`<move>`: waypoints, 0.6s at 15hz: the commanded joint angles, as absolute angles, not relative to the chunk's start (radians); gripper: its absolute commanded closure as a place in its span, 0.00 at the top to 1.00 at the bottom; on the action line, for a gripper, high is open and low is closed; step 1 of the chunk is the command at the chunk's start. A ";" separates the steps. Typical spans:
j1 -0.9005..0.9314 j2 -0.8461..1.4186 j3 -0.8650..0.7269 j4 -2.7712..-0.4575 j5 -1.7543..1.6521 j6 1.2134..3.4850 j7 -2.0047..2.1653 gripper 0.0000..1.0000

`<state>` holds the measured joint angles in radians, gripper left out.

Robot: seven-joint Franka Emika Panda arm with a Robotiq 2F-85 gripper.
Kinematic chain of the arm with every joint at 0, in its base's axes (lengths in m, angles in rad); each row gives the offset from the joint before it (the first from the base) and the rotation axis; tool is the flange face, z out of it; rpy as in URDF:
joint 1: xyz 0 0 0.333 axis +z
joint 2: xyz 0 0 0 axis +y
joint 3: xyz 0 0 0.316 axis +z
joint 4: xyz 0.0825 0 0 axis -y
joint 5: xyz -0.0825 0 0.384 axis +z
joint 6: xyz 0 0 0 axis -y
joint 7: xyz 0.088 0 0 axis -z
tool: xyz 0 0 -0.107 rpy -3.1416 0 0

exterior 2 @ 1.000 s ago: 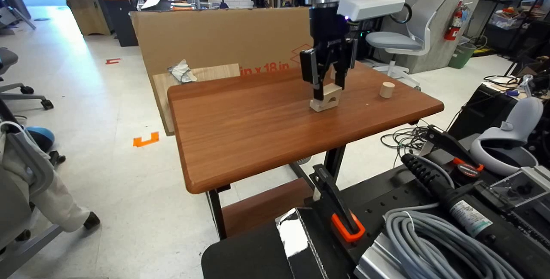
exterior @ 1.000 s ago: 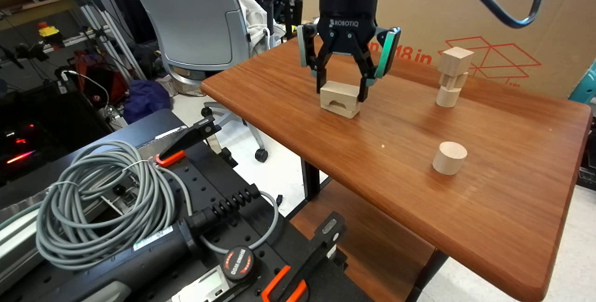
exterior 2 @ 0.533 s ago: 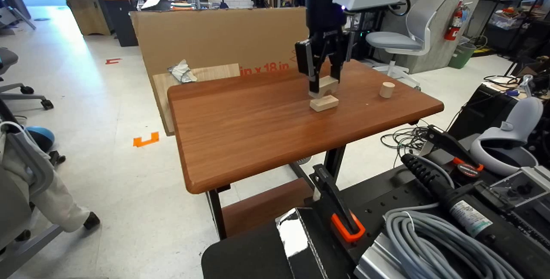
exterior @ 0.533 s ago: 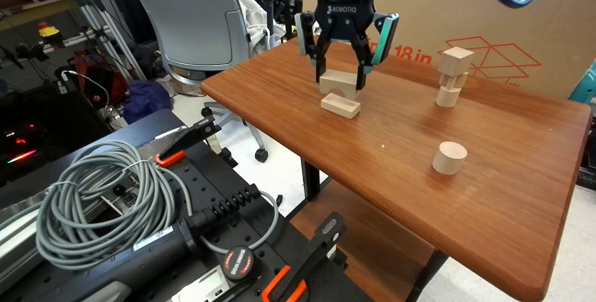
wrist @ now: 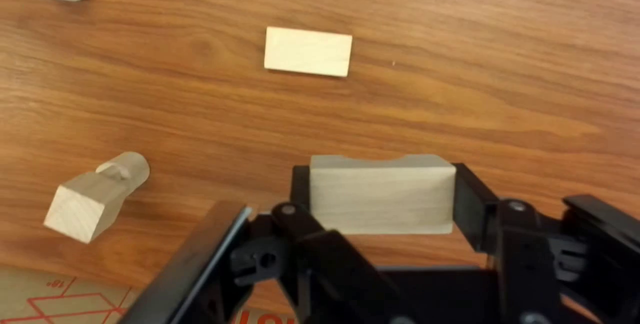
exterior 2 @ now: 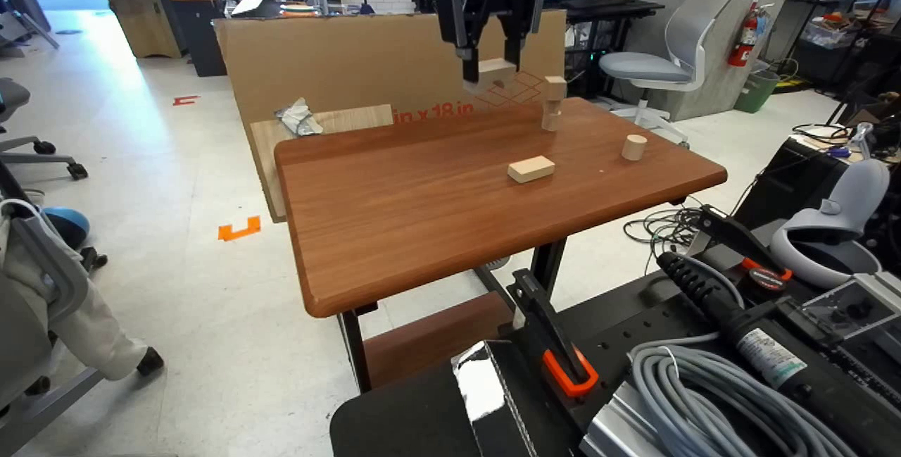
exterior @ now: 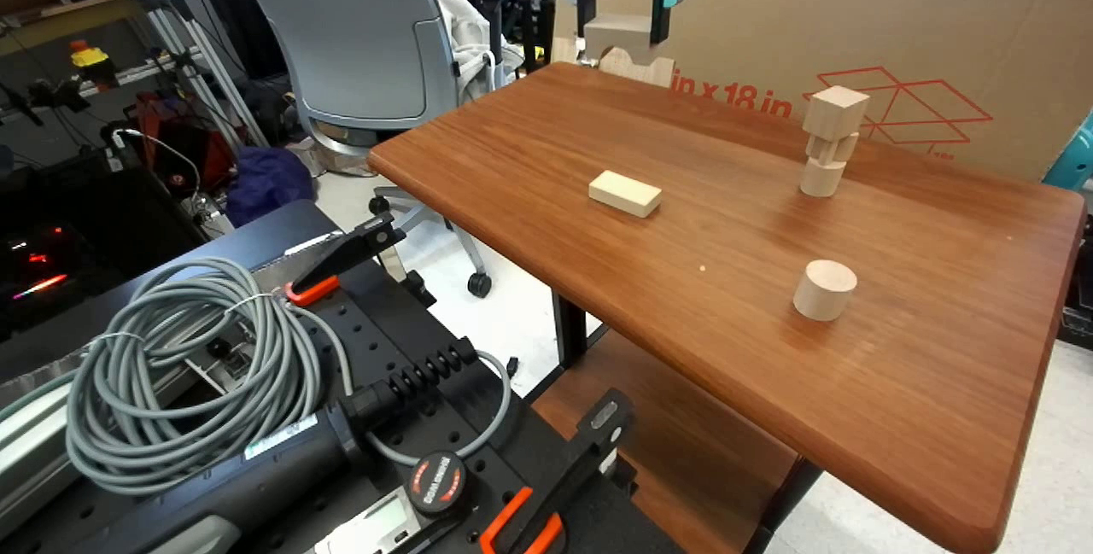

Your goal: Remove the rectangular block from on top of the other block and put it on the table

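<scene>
In wrist view, lower-ctr. rect. block (wrist: 382,199) & upper-ctr. other block (wrist: 307,52) look smooth matt wood, table (wrist: 500,89) slightly glossy wood-grain, lower-L panel (wrist: 55,296) matt cardboard.

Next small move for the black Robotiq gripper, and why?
Probably lower the gripper toward the reddish-brown wooden table, away from the thin tan wooden slab. It grips the pale notched wooden block at both ends, and both exterior views show that block raised above the table, apart from the slab, so setting it down remains.

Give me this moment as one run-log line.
gripper: shut on rectangular block | rectangular block: aloft, apart from flat slab | flat slab: lying on table | placing on table: not yet done
</scene>
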<state>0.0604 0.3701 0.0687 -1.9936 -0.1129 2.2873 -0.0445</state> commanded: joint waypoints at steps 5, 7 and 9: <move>0.068 0.534 0.038 -1.756 -0.106 2.207 0.007 0.42; 0.066 0.584 0.030 -1.706 -0.103 2.187 0.013 0.42; 0.067 0.637 0.023 -1.659 -0.103 2.161 0.021 0.42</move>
